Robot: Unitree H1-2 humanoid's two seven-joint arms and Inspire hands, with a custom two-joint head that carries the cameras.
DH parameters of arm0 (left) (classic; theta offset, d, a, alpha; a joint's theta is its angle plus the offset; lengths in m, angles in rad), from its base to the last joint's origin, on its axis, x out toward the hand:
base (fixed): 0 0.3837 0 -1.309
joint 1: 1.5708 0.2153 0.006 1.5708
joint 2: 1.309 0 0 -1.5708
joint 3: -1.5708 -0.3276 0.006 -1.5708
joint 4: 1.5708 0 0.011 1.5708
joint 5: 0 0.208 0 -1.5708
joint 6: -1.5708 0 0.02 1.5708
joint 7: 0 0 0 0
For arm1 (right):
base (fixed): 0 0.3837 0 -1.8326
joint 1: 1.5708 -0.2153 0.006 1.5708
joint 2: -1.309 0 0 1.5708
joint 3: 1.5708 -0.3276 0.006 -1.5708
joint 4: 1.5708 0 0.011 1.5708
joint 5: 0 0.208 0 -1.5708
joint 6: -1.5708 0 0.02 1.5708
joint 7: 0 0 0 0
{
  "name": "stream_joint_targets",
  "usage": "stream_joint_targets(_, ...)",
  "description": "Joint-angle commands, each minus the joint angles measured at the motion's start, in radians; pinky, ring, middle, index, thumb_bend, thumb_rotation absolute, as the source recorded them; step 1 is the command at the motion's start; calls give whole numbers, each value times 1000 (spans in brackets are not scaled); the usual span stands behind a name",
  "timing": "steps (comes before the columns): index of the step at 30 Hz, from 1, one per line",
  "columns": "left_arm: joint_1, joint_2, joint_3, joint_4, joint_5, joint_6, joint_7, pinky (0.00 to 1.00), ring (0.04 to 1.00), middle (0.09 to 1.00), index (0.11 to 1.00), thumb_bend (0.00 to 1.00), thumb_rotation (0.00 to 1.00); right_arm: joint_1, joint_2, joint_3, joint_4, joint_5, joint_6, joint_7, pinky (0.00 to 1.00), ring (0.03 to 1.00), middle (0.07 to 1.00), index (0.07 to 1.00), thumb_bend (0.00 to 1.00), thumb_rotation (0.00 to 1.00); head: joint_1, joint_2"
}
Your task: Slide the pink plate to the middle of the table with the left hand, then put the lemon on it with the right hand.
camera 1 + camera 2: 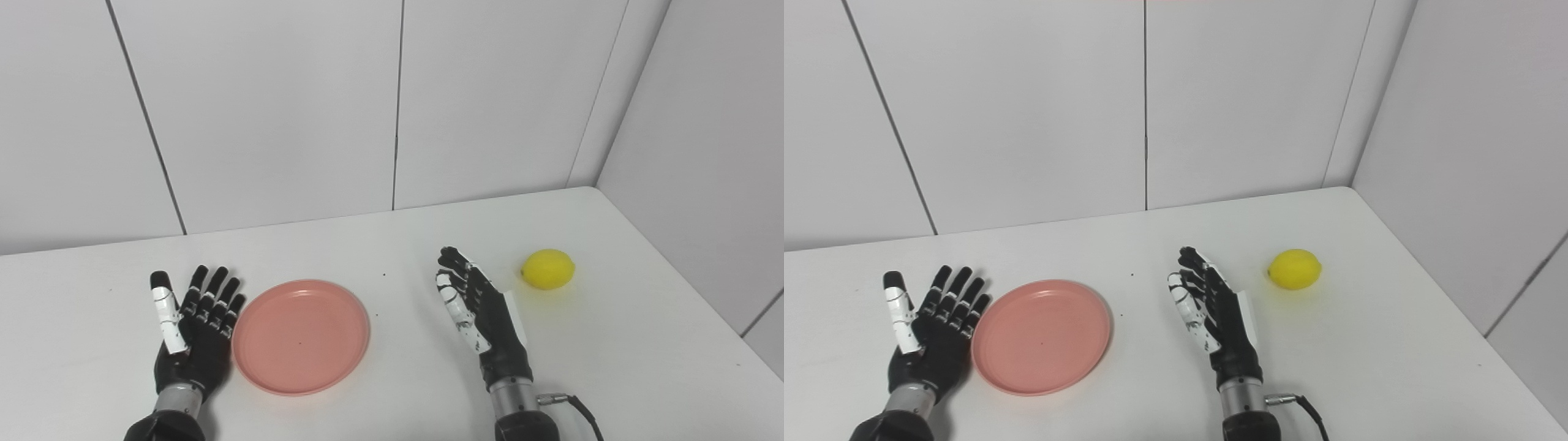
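Plate, pink (pixel 301 336): flat on the white counter (pixel 398 245), left of centre, empty. Left hand (pixel 195 334) just beside its left rim, fingers (pixel 214 294) spread, holding nothing; nearer hand for the slide, push direction rightward. Lemon (pixel 548 269): far right, long axis crosswise. Right hand (pixel 484 312) near it on its left, fingers extended, empty.
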Motion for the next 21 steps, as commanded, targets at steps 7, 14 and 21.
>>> stream_joint_targets(7, 30, -1, 28, 52, 6, 42, 33, 1000, 954, 945, 978, 745, 855, -104, -174, 36, 5, -404, 8, -30, 616, 697, 719, 684, 729, 852, 0, -2)
stream_joint_targets(14, 31, -1, 30, 49, 11, 49, 33, 999, 943, 942, 989, 739, 873, -156, -275, 35, 20, -548, 10, -7, 503, 613, 684, 682, 777, 801, -2, -2)
stream_joint_targets(21, 33, -1, 34, 47, 0, 52, 28, 1000, 953, 953, 996, 751, 855, -201, -383, 40, 58, -698, 25, 15, 570, 626, 682, 703, 799, 786, -4, -3)
